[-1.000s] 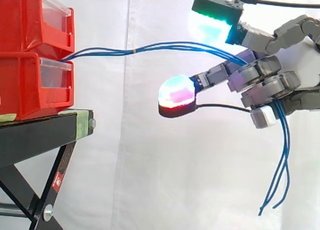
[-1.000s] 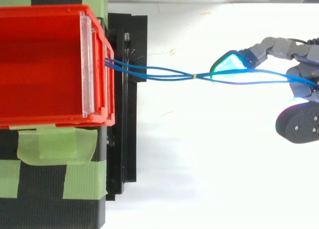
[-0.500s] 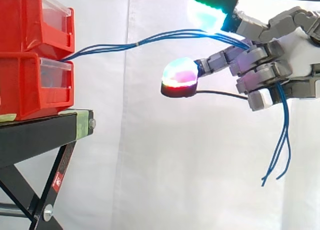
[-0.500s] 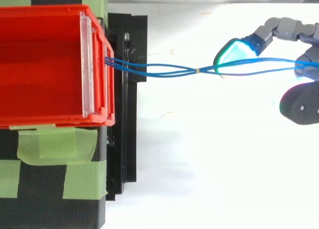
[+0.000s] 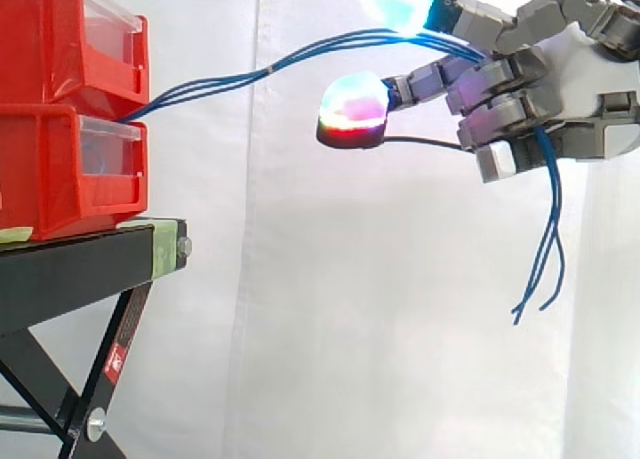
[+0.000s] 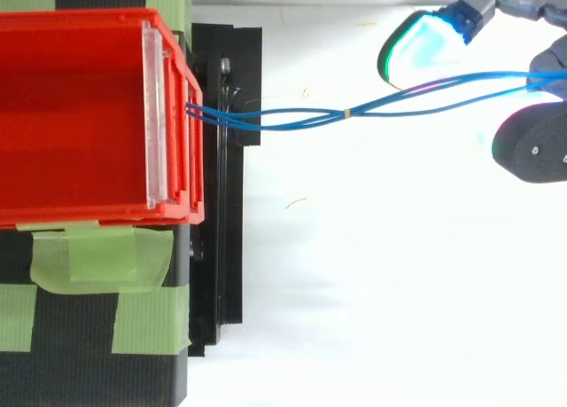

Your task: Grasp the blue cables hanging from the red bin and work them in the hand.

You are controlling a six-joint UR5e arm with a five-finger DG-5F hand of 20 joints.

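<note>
Thin blue cables (image 5: 250, 76) run from the gap between the stacked red bins (image 5: 70, 109) rightward and upward into the hand (image 5: 560, 89) at the upper right. The hand's curled fingers are shut on the cables, and the loose ends (image 5: 540, 249) hang down below it. One finger sticks out to the left with a glowing pad (image 5: 352, 109) beneath the cable run. From above, the cables (image 6: 345, 114) leave the front of the red bin (image 6: 80, 114) and cross to the hand (image 6: 532, 145) at the right edge.
The bins stand on a black stand (image 5: 90, 269) with green tape (image 6: 97, 256) on its top. A white curtain hangs behind everything. Open space lies below and to the right of the stand.
The hand has risen and shifted slightly left with the cables, pulling them into a steeper upward slope. The hanging ends have come up with it.
</note>
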